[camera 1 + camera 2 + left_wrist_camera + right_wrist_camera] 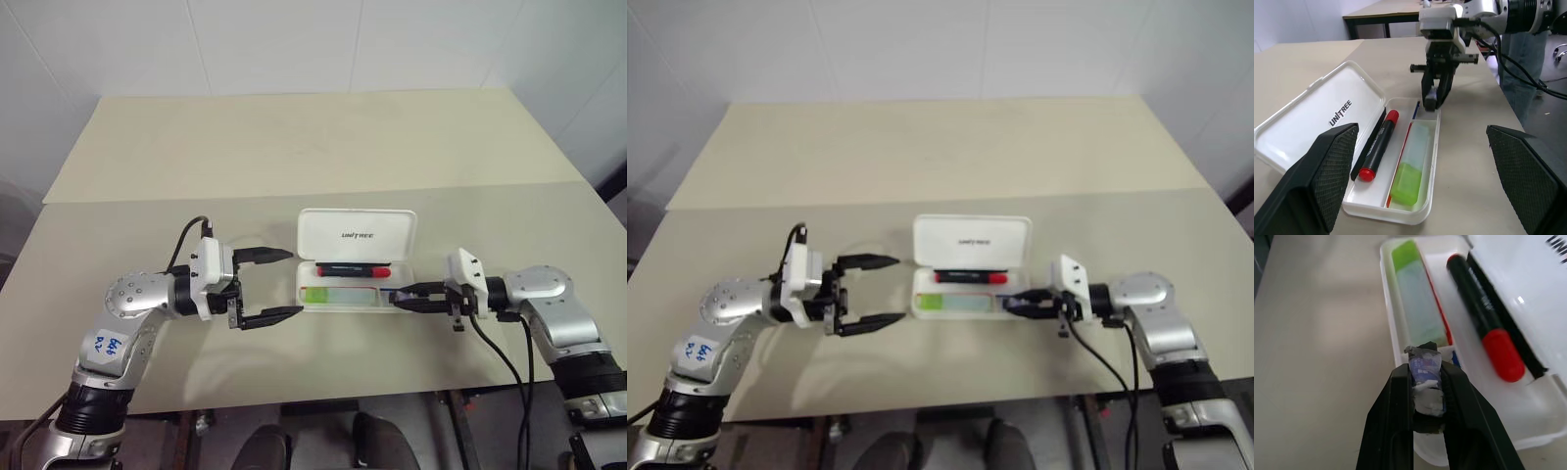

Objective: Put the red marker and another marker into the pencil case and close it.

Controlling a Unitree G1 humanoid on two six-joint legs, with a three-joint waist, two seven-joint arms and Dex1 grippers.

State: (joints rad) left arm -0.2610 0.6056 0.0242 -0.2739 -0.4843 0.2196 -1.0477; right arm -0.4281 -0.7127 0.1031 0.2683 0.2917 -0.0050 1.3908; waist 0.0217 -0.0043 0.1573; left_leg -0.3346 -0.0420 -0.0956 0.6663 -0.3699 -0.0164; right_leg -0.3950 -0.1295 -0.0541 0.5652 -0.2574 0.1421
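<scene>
Pencil case (356, 262) lies open, long axis between the claws, both markers inside; right claw (400, 295) pinched on a small grey-blue object at its right end, left claw (284, 285) wide open, empty.

The two head views look forward and down from above the near edge of the table (294, 157), taking in both arms and the far wall; they share almost the whole scene. The left wrist view sits low and close, facing right along the open pencil case (1327, 115) toward the right gripper (1436, 100). The right wrist view looks left and down from very near the case's right end
</scene>
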